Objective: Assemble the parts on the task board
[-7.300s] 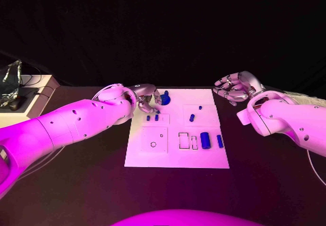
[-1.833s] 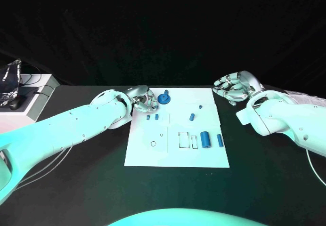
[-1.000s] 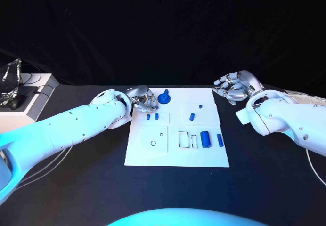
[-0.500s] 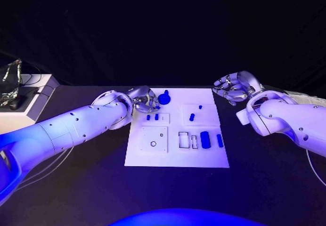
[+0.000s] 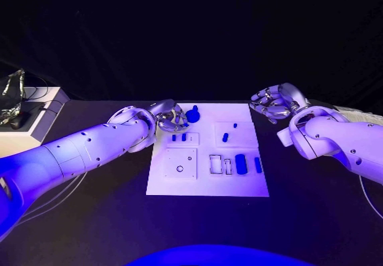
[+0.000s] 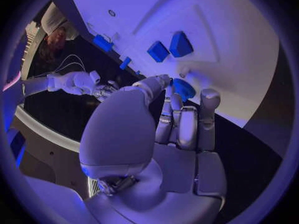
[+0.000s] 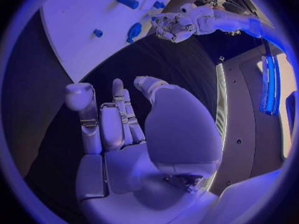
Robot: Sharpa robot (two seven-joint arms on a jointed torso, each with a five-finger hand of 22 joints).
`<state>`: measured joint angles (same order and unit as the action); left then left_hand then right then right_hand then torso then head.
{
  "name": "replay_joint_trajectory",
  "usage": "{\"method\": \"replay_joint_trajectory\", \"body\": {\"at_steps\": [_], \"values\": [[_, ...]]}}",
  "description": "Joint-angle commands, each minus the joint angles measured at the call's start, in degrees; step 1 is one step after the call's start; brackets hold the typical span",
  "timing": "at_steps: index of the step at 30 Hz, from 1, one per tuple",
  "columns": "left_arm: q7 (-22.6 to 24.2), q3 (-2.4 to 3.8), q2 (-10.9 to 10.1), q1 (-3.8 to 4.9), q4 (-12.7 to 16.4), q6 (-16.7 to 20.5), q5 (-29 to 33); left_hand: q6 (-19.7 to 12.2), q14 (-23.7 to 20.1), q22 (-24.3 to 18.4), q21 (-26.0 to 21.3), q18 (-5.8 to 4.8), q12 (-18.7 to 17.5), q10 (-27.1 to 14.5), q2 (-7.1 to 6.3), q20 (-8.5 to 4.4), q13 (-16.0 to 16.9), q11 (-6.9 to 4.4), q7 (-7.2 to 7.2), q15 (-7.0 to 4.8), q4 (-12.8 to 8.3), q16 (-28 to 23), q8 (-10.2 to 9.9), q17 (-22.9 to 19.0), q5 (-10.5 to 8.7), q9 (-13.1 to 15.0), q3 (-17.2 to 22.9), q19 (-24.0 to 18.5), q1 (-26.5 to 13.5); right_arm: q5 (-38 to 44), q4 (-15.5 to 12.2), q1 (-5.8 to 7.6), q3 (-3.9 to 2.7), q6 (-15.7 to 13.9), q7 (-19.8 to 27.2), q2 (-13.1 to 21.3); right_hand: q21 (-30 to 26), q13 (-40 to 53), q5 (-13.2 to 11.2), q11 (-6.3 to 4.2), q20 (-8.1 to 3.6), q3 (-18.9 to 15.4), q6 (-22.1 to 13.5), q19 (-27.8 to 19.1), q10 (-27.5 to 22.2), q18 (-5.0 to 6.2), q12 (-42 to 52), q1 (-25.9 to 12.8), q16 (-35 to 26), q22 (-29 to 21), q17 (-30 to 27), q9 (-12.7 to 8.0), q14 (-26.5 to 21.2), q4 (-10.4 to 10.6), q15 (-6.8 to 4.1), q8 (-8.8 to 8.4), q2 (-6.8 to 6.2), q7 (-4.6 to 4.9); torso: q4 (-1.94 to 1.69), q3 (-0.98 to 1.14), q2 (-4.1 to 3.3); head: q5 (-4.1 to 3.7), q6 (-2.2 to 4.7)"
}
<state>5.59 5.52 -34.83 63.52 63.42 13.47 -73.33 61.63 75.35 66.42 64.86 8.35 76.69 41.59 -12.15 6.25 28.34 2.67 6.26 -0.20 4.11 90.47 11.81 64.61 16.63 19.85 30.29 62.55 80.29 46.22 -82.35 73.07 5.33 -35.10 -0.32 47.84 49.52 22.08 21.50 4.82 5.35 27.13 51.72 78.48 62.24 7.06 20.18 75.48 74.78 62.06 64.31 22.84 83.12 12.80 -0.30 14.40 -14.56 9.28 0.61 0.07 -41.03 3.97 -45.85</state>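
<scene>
The white task board [image 5: 209,183] lies in the middle of the table. A round blue part [image 5: 192,116] stands at its far left corner. My left hand [image 5: 169,119] hovers just beside it at the board's left edge, fingers curled, a small blue piece in them; the round blue part [image 6: 184,89] lies just past the fingertips [image 6: 208,97] of the left hand [image 6: 181,129]. Two small blue pieces [image 5: 179,137] sit near that hand. A blue cylinder [image 5: 241,164] and a bar [image 5: 258,164] lie to the right. My right hand [image 5: 274,103] is curled and holds nothing, off the far right corner.
Two small pieces [image 5: 225,137] sit mid-board, and outlined slots [image 5: 215,164] lie beside the cylinder. A white box [image 5: 36,111] with cables stands at the table's far left. Black table surrounds the board. The right wrist view shows my right hand [image 7: 118,119] over bare table beside the board [image 7: 69,40].
My left hand has stayed at the board's far left edge. In the last second nothing has moved. The right hand has stayed put.
</scene>
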Motion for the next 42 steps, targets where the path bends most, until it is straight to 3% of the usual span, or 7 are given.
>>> {"method": "replay_joint_trajectory", "body": {"at_steps": [1,42], "values": [[-0.03,0.06,0.1,0.01,-0.19,-1.03,0.66,-0.16,0.12,-0.03,0.31,-0.39,-0.27,0.49,0.21,-0.14,-0.06,-0.05,0.36,0.03,-0.11,0.02,-0.21,-0.08,-0.19,0.06,0.29,0.29,0.39,0.17,-0.01,-0.05,-0.01,0.18,0.73,-0.01,-0.16,-0.04,0.21,-0.12,0.19,0.18,0.24,0.22,0.25,0.2,-0.33,-0.75,-0.25,0.06,-0.03,0.08,-0.09,-0.28,0.25,0.22,-0.04,0.0,0.02,0.01,0.02,0.06,-0.09],[-1.27,0.04,0.34,-0.06,-1.16,-2.96,-1.5,-0.18,0.04,0.18,0.53,-0.46,-0.29,0.49,0.12,-0.15,-0.08,0.0,0.4,0.07,-0.14,0.01,-0.26,-0.23,-0.26,0.1,0.32,0.52,0.37,0.14,0.02,-0.1,-0.01,0.21,0.79,-0.08,-0.22,-0.26,0.21,-0.14,0.17,0.2,0.3,0.21,0.39,0.21,-0.43,-0.82,-0.31,0.06,-0.11,0.09,-0.12,-0.38,0.23,0.23,-0.03,-0.02,0.0,-0.03,0.01,0.16,-0.25]]}}
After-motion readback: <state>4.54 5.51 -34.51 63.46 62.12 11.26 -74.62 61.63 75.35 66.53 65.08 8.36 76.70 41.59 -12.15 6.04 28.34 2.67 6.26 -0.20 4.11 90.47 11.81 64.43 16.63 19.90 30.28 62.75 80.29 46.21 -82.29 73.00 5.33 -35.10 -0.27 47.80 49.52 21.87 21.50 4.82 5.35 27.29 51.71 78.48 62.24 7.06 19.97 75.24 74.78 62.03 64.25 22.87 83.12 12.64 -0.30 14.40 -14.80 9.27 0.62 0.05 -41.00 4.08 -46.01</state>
